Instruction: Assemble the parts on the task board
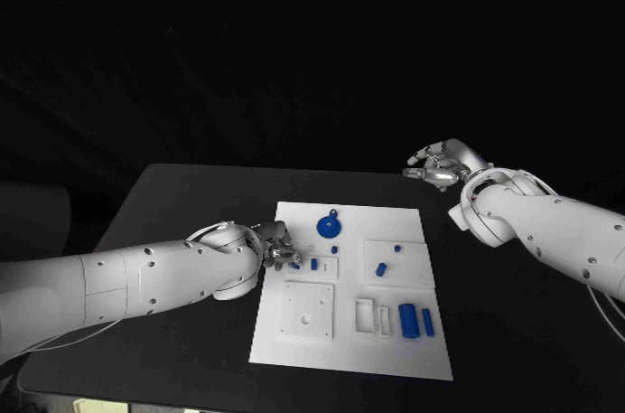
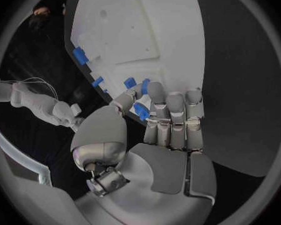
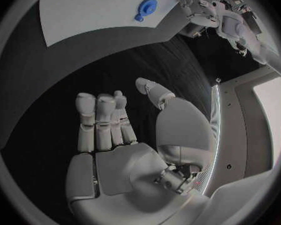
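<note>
The flat white rectangular task board (image 1: pixel 351 359) lies in the middle of the black worktop (image 1: pixel 170 205), its near edge toward the robot. By its near right corner two long blue bar-shaped parts (image 1: pixel 417 320) lie side by side, apparently staged beside narrow white slots, while a square white recessed block (image 1: pixel 309 310) sits near the near left corner. Further in, a short blue peg (image 1: pixel 380 269) rests right of centre. At the board's left edge the silver left hand (image 1: pixel 274 246) reaches over the rim; in the left wrist view its fingers (image 2: pixel 172 110) are curled together with the thumb against a small blue block part (image 2: pixel 141 110), so it seems to pinch that piece, probably to lift or seat it, though the contact is partly hidden. Toward the far edge a round blue disc-shaped part with a small tab (image 1: pixel 331 224) lies flat and untouched. Beyond the board's far right corner, the silver right hand (image 1: pixel 441 164) hovers above the worktop, fingers loosely curled and holding nothing, likely parked clear of the left hand's work.
</note>
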Motion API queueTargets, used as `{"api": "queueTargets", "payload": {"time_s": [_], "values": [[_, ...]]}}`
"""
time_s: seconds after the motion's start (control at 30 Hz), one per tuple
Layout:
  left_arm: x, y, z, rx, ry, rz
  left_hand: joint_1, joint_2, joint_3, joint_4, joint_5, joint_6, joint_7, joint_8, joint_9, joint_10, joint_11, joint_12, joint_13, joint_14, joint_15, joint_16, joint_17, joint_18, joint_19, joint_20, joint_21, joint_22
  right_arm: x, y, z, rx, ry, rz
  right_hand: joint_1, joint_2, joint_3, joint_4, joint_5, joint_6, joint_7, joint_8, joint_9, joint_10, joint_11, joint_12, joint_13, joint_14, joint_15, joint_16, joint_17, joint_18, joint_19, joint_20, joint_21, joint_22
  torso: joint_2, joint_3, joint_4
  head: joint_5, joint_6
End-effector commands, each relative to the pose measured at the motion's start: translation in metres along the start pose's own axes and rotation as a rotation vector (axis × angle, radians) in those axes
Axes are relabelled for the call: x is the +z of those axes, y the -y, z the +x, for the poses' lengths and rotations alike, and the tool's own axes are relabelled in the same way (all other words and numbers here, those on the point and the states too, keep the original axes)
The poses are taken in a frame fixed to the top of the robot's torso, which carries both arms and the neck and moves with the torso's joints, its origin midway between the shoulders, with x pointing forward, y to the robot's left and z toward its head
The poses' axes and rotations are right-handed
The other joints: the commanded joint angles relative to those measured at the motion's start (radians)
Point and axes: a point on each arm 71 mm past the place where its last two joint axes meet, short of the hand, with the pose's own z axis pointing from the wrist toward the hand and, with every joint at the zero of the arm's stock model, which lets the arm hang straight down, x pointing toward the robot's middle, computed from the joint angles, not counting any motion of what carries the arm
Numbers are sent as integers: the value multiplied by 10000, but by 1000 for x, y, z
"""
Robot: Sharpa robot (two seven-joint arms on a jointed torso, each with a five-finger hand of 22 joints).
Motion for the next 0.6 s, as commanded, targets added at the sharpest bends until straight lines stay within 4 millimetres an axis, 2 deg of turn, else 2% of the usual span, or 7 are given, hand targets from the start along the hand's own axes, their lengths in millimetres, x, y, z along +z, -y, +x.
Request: {"api": "queueTargets", "payload": {"time_s": [0.03,0.43,0.47,0.5,0.53,0.57,0.6], "values": [[-1,-4,13,206,-619,-233,101,54,43,-54,55,521,-470,8,4,339,-427,38,16,461,-508,69,12,70,59,-1204,60,227,0,0,2,72,-167,-9,-35,68,-68,10,45,1,80,8,9,-60,-11,39,-14,75,20,-42,12,996,-10,-75,-64,10,7,-10,-5,-9,1],[0,-4,13,21,-584,-234,65,62,37,-7,25,497,-460,2,-12,317,-419,52,28,441,-525,70,10,65,62,-1209,77,221,0,0,3,88,-171,2,-40,75,-69,13,50,-2,80,6,9,-59,-11,42,-17,77,20,-43,14,996,-7,-75,-66,12,6,-11,3,-37,-3],[0,-4,13,-12,-601,-238,2,12,12,63,-144,471,-445,-10,-28,311,-397,63,35,424,-538,65,6,62,58,-1214,82,215,0,0,3,89,-168,3,-40,75,-69,13,51,-3,80,6,9,-59,-11,42,-17,77,20,-43,14,996,-6,-75,-66,12,6,-13,6,-36,-8],[1,-4,13,-2,-617,-229,-70,-83,-28,163,-639,468,-440,-4,-37,306,-384,79,45,412,-551,70,5,65,54,-1223,87,207,0,0,3,89,-162,0,-40,76,-69,13,51,-3,80,6,9,-59,-10,42,-17,77,20,-43,14,996,-6,-75,-66,12,6,-13,6,-36,-8],[1,-5,13,18,-652,-230,-106,-155,-33,245,-889,465,-437,-3,-46,299,-381,85,48,401,-559,68,2,64,46,-1228,84,202,0,0,3,90,-140,-3,-39,76,-68,13,52,-4,80,5,8,-59,-10,42,-18,77,20,-43,15,996,-6,-76,-66,12,5,-11,7,-36,-6],[1,-5,13,25,-664,-234,-177,-238,-51,350,-1061,461,-434,-1,-56,293,-377,89,50,391,-564,66,-3,60,38,-1230,80,197,0,0,2,90,-123,-4,-39,76,-68,13,52,-4,81,5,8,-60,-10,42,-18,77,20,-43,15,996,-6,-76,-67,12,3,-12,8,-37,-7],[1,-5,13,27,-663,-242,-199,-291,-45,408,-1095,459,-433,2,-63,287,-376,91,52,388,-568,68,-4,59,31,-1233,77,195,0,0,2,91,-116,-6,-39,77,-68,12,54,-6,81,4,8,-60,-10,42,-18,77,20,-44,15,996,-6,-76,-67,13,0,-11,7,-35,-8]]}}
